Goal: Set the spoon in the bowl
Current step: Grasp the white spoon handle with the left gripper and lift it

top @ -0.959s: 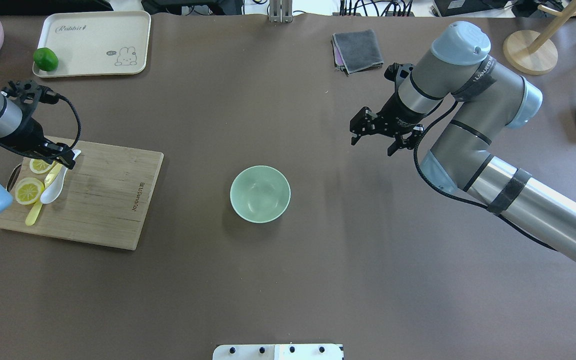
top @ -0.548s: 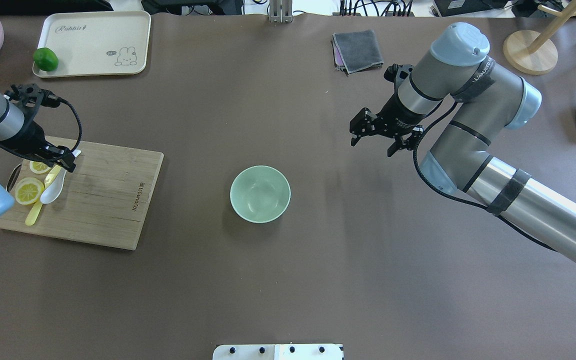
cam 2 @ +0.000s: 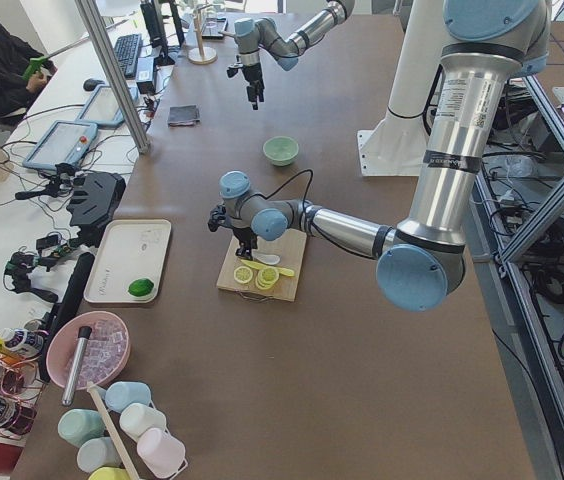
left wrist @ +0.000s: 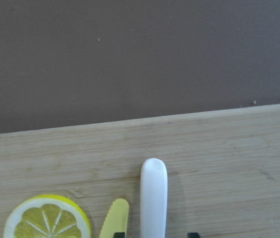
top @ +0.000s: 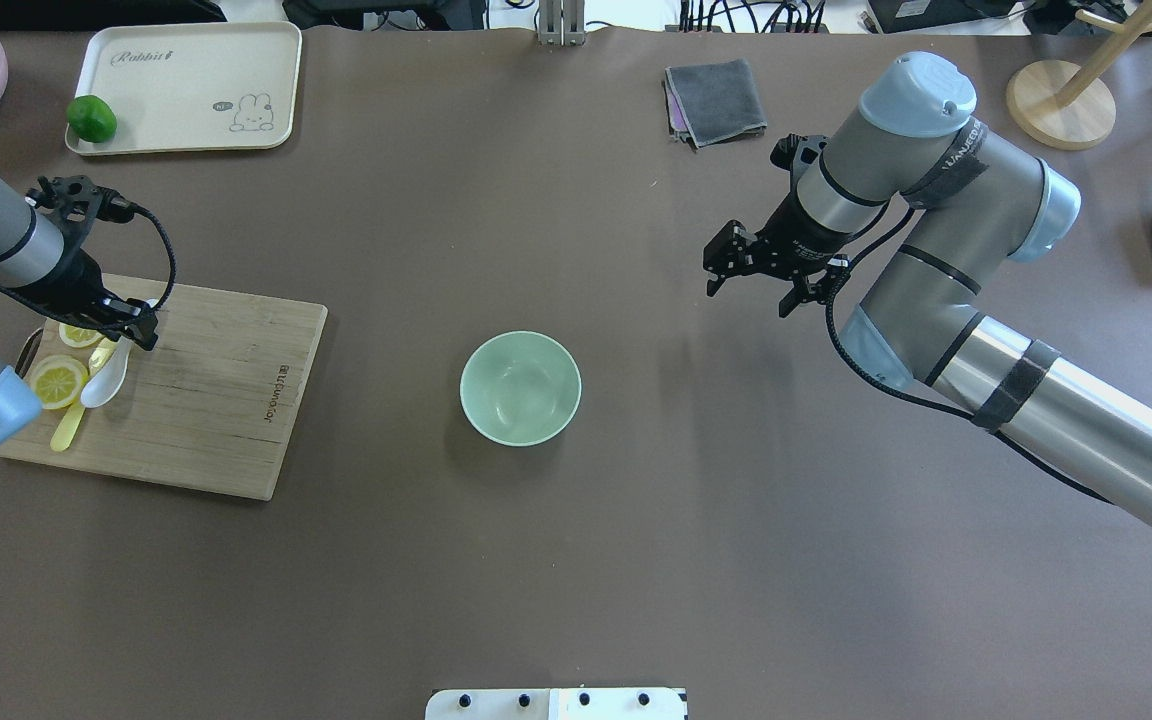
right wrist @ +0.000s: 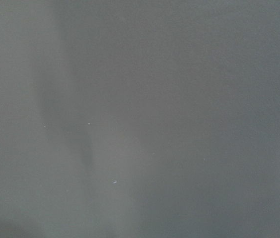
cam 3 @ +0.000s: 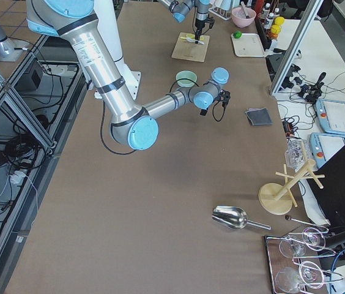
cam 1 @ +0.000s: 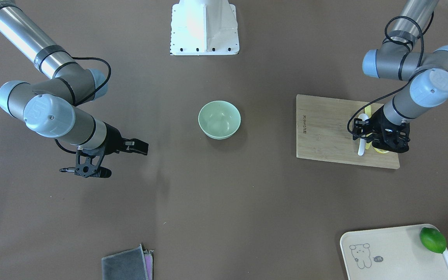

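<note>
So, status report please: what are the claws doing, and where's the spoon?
Left gripper open, straddling handle of glossy white soup spoon on wooden cutting board. Right gripper open, hovering over table. Round mint-green bowl empty. Thin yellow knife lies tight beside spoon.

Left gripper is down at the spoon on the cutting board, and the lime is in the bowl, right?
No: the lime sits on the cream tray, and the bowl is empty, as the overhead view shows. The left gripper is down at the spoon on the cutting board.
</note>
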Available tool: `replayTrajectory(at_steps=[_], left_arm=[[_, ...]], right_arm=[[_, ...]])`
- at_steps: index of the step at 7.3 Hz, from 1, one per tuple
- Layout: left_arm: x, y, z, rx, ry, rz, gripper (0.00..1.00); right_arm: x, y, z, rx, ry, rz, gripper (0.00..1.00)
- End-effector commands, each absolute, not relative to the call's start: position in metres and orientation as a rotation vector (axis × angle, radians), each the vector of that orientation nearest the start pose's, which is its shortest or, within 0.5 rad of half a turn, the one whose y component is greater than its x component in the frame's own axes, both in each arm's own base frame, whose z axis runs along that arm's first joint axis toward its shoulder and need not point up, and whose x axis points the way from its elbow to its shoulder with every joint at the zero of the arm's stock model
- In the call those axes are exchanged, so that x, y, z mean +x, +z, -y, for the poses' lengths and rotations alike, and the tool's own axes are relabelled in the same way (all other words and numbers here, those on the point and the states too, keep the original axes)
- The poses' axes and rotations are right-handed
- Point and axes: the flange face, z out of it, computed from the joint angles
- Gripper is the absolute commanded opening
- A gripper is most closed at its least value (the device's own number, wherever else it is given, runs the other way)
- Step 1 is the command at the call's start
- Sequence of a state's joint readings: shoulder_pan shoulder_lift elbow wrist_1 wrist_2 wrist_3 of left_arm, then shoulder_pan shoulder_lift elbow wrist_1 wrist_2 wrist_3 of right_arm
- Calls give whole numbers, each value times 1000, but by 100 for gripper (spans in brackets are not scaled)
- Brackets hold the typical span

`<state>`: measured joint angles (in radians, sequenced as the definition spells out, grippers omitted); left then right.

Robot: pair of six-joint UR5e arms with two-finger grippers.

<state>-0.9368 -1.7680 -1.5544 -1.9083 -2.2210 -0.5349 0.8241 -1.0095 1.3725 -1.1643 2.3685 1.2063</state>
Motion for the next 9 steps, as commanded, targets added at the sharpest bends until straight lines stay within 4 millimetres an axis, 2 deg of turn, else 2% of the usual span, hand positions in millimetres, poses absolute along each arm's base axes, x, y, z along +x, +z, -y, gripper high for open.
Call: replayTrajectory(at_steps=[1,2,4,7,8,9], left_arm=[[294,529,522,64,263,-808,47],[294,529,523,64,262,-807,45],[294,529,523,63,262,-806,34],[295,528,523,65,262,-805,34],[295,524,523,65,263,-812,23],[295,523,523,64,264,-814,0]], right_arm=[[-439,366,566,-219,107,1020,100],[-440,368,566,-222,109,1017,100],[-440,367,566,-220,108,1019,100],[-440,367,566,-221,109,1019,100],[-439,365,567,-219,110,1020,100],[-437,364,569,-216,114,1023,100]])
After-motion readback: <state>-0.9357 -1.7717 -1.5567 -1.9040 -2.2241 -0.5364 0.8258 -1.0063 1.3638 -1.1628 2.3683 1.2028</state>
